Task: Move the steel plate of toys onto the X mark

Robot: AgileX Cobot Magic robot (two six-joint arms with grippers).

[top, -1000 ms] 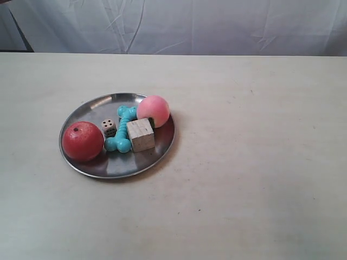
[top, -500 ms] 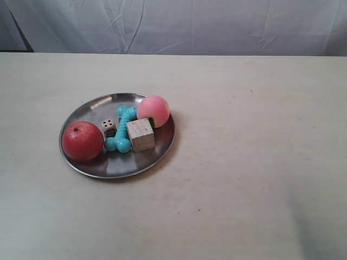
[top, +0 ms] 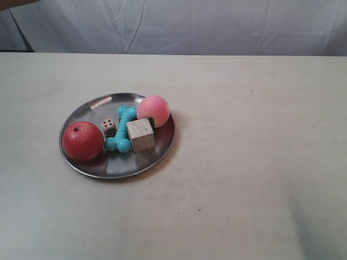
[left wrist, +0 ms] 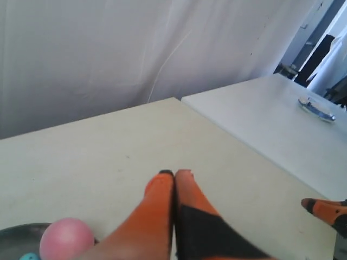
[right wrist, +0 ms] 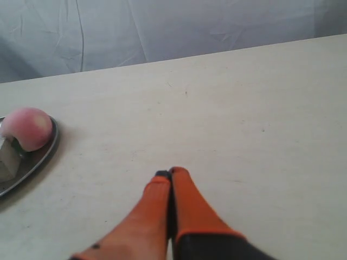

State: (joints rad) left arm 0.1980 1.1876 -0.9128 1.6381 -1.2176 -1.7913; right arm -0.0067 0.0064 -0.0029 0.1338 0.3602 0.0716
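The steel plate (top: 89,109) rests on the cream table, left of centre in the exterior view. It holds a red apple (top: 82,141), a white die (top: 109,127), a turquoise bone (top: 122,130), a wooden cube (top: 141,134) and a pink peach (top: 153,110). My left gripper (left wrist: 174,173) is shut and empty above bare table, with the peach (left wrist: 65,238) and plate rim (left wrist: 16,230) beside it. My right gripper (right wrist: 171,173) is also shut and empty, well apart from the plate (right wrist: 43,154), peach (right wrist: 28,127) and cube (right wrist: 8,157). A tiny dark mark (top: 251,90) shows; I cannot tell whether it is the X.
A white cloth backdrop (top: 190,27) hangs behind the table's far edge. The left wrist view shows a second table (left wrist: 271,124) with a shiny dish (left wrist: 316,106), and the other gripper's orange fingertip (left wrist: 325,208). An orange-brown sliver (top: 16,2) crosses the exterior view's top left corner.
The plate and toys have not moved. A soft shadow has spread into the exterior view's bottom right corner, and the orange-brown sliver at the top left has grown.
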